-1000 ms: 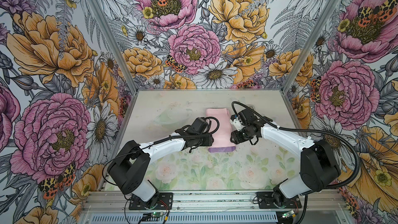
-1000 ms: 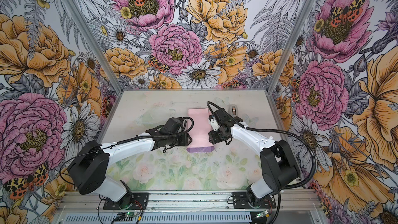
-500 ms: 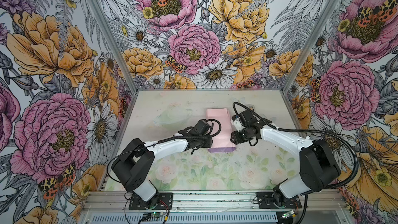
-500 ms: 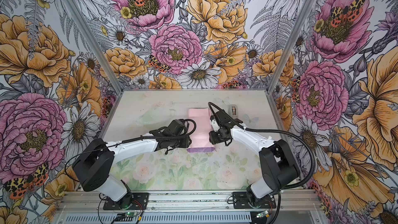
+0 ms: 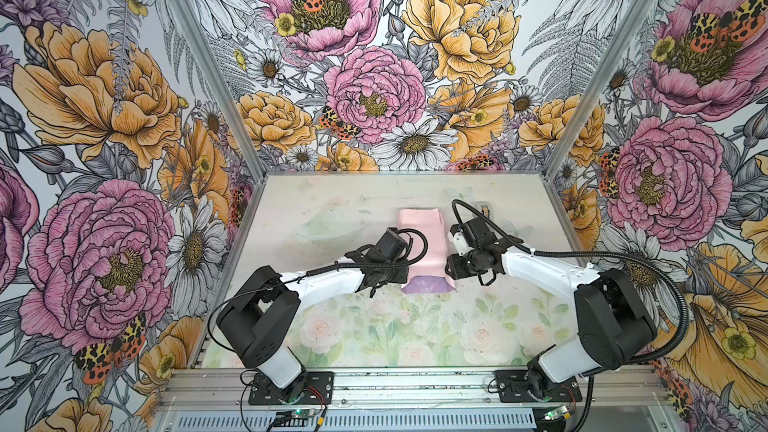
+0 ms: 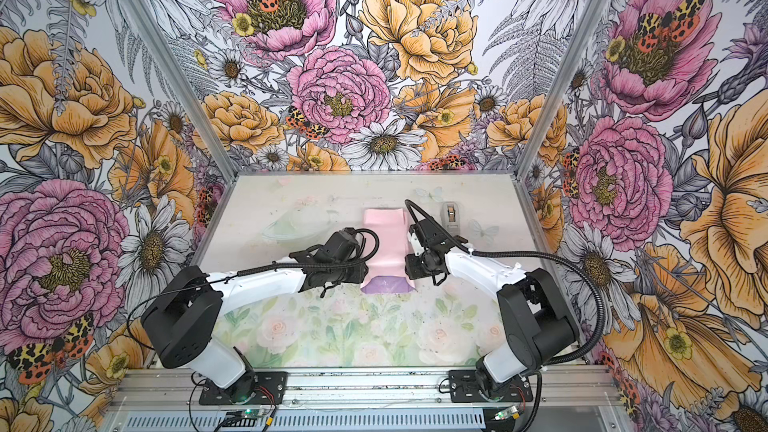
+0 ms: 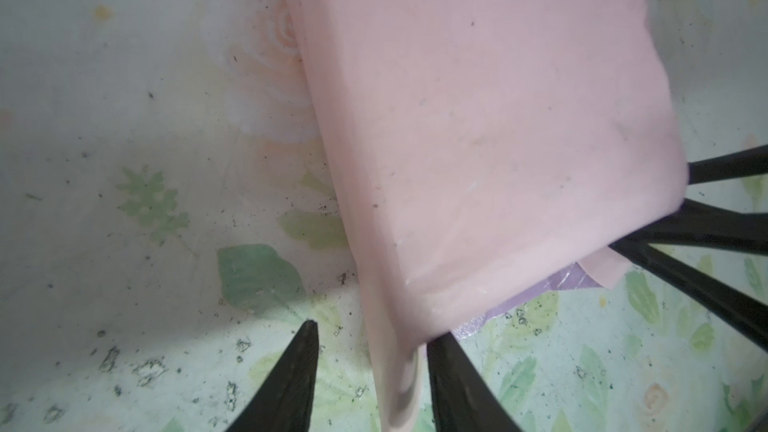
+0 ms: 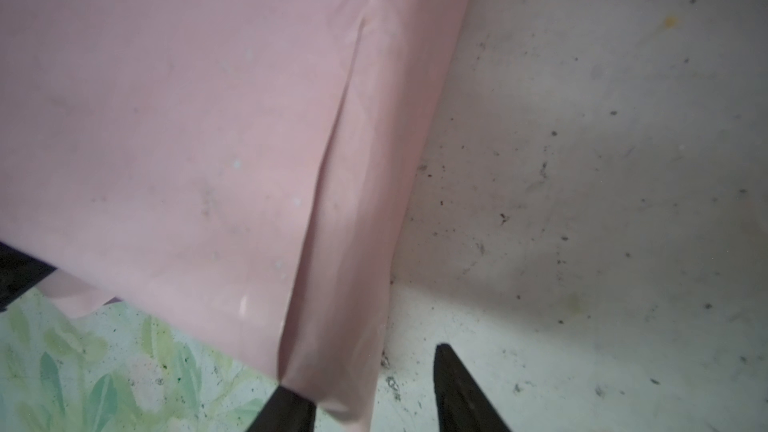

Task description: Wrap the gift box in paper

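The paper lies mid-table folded into a long bundle, pale pink outside, with a lilac flap at its near end. The gift box is hidden under it. My left gripper sits low at the bundle's left near corner. In the left wrist view it is open, with the paper's side fold hanging loose between the fingers. My right gripper is at the right near corner. It is open too, the paper's side fold lying against one finger.
A grey tape dispenser stands at the back right, just behind the right wrist. A faint clear dish shape shows on the table left of the bundle. Metal posts and floral walls close in the table on three sides.
The left arm has shifted slightly at the elbow. Both grippers stay at the bundle's near corners. The paper's pink near edge has lifted into an arch, showing more of the lilac flap.
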Action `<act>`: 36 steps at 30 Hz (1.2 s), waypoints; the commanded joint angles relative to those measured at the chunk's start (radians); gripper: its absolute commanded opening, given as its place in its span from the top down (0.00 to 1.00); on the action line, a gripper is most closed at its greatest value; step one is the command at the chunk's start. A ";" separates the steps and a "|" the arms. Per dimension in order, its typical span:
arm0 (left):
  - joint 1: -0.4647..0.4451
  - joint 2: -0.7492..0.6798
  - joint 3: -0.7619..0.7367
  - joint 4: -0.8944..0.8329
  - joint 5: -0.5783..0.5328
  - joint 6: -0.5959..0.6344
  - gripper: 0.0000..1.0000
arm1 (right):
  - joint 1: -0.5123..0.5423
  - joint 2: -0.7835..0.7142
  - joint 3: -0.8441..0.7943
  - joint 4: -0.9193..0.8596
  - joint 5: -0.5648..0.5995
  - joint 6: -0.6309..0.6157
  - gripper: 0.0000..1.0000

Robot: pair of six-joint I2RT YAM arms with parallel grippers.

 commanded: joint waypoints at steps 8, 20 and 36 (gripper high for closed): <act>-0.032 -0.182 -0.011 0.028 -0.040 0.339 0.31 | -0.001 -0.014 -0.025 0.089 -0.004 0.040 0.54; 0.045 -0.111 0.139 -0.127 0.183 1.098 0.24 | -0.001 -0.010 -0.031 0.097 -0.006 0.048 0.55; 0.059 0.101 0.223 0.005 0.249 1.223 0.16 | -0.004 -0.006 -0.039 0.112 -0.011 0.066 0.55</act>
